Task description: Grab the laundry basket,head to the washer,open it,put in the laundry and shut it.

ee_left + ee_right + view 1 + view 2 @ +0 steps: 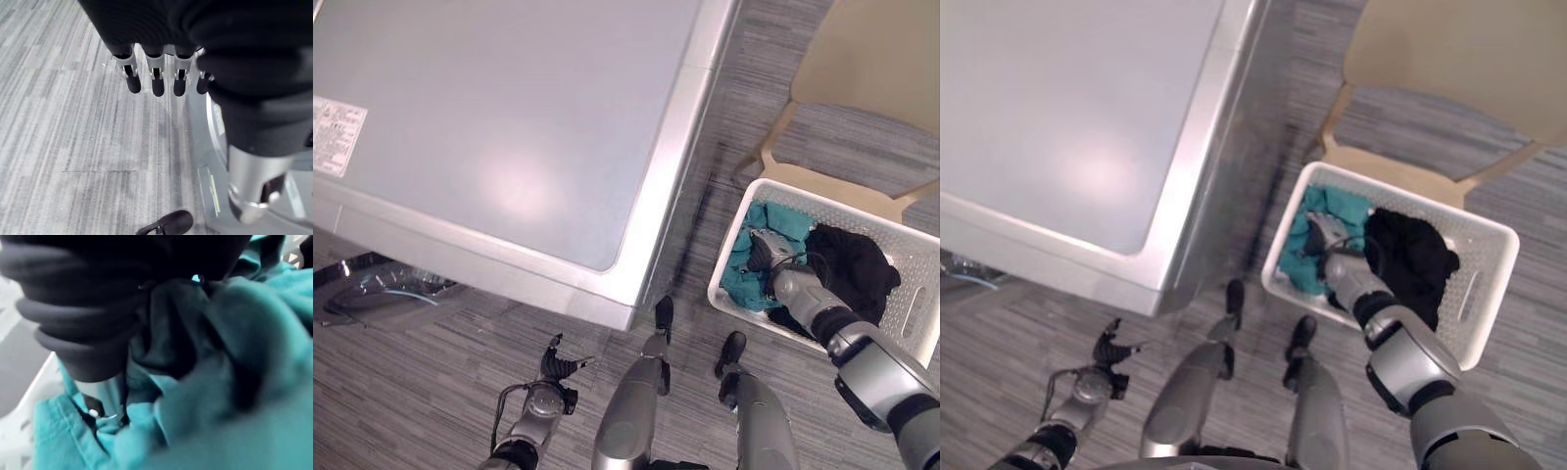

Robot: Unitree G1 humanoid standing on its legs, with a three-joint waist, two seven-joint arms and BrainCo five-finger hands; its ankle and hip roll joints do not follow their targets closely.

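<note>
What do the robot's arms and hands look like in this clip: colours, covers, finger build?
Both arms are smooth silver-grey shells with dark bands at the joints. The left robot hand has a dark ribbed cover over its back and wrist, and silver fingers ending in dark rounded tips. The right robot hand has the same dark cover above its silver forearm.

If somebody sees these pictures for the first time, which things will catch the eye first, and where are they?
The big silver-grey washer fills the upper left. To its right, on the seat of a beige chair, stands a white laundry basket with teal cloth and black cloth. The right robot hand is down in the teal cloth, while the left robot hand hangs above the floor near the washer's front.
</note>
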